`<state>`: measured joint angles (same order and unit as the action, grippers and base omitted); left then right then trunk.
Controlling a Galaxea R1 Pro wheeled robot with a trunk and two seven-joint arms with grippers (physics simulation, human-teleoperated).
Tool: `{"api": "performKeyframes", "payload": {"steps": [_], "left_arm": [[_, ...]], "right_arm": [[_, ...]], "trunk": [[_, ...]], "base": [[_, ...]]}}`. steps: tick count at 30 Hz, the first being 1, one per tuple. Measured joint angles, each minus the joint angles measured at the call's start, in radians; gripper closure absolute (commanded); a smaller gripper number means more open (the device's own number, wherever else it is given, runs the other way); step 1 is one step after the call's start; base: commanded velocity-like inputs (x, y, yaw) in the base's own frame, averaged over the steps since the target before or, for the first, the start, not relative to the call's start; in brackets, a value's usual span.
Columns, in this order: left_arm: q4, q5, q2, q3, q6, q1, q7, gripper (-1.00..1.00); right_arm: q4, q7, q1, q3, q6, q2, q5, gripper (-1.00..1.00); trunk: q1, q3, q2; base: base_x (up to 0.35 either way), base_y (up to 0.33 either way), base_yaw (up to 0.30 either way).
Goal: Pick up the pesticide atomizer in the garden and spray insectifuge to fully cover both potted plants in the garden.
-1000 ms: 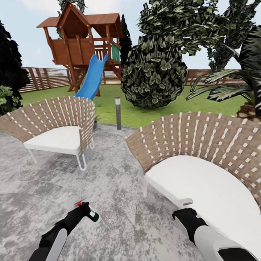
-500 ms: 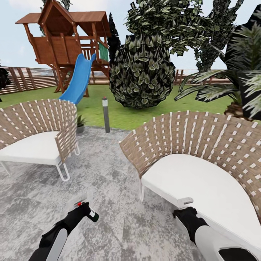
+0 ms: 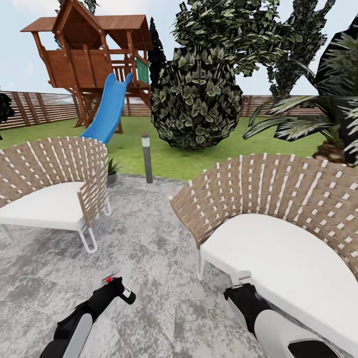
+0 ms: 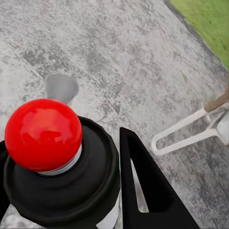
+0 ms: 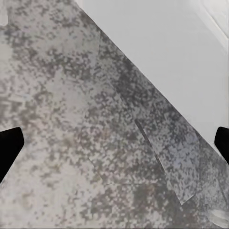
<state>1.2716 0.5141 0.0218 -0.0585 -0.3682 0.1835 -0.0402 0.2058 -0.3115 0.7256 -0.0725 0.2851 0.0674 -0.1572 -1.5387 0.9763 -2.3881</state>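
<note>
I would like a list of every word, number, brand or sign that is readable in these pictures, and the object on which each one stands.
There are no readable texts.
The pesticide atomizer, held in the left pincer, has a pale label band, but no letters can be made out on it.
The wicker seats, bollard lamp, fence and playhouse carry no writing.

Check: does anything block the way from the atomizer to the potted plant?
Partly: the wicker chair hides part of the potted plant; the paving from the atomizer in the left gripper looks open.
</note>
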Motion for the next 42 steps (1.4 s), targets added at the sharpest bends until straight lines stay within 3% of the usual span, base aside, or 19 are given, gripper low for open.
{"api": "performKeyframes", "payload": {"steps": [18, 29, 32, 34, 36, 39, 40, 42], "left_arm": [[0.0, -0.008, 0.0, 0.003, 0.001, -0.001, 0.0, 1.0], [-0.001, 0.003, 0.001, -0.003, 0.0, 0.0, 0.0, 1.0], [-0.013, 0.002, 0.004, -0.014, 0.001, 0.0, 0.001, 1.0], [-0.058, -0.003, 0.007, -0.067, 0.001, -0.001, 0.0, 1.0], [-0.134, -0.006, 0.011, -0.115, 0.001, -0.002, -0.001, 1.0], [-0.252, -0.008, 0.017, -0.145, 0.027, -0.012, -0.002, 1.0], [-0.279, -0.009, 0.018, -0.148, 0.075, -0.028, -0.003, 1.0], [-0.302, -0.005, 0.019, -0.151, 0.184, -0.079, -0.008, 1.0]], "right_arm": [[-0.001, -0.005, 0.0, 0.003, -0.026, 0.001, 0.003, -1.0], [0.01, 0.0, -0.002, -0.001, -0.11, 0.002, -0.002, -1.0], [0.059, 0.008, -0.003, -0.004, -0.145, 0.006, 0.001, -1.0], [0.078, 0.021, -0.003, -0.004, -0.12, 0.039, 0.002, -1.0], [0.085, 0.095, -0.003, -0.004, -0.111, 0.066, 0.001, -1.0], [0.124, 0.299, -0.003, -0.003, -0.11, 0.073, 0.001, -1.0], [0.149, 0.353, -0.003, -0.002, -0.109, 0.074, 0.005, -1.0], [0.171, 0.393, -0.003, 0.002, -0.11, 0.081, 0.012, -1.0]], "trunk": [[0.0, 0.0, 0.0], [0.0, 0.0, 0.0], [0.0, 0.0, 0.0], [0.0, 0.0, 0.0], [0.0, 0.0, 0.0], [0.0, 0.0, 0.0], [0.0, 0.0, 0.0], [0.0, 0.0, 0.0]], "base": [[0.317, 0.001, 0.0], [-0.091, 0.0, 0.0], [-0.313, 0.125, 0.0], [-0.194, 0.246, 0.0], [-0.047, 0.31, 0.0], [-0.008, 0.103, 0.0], [-0.002, 0.026, 0.0], [-0.001, 0.011, 0.0]]}}
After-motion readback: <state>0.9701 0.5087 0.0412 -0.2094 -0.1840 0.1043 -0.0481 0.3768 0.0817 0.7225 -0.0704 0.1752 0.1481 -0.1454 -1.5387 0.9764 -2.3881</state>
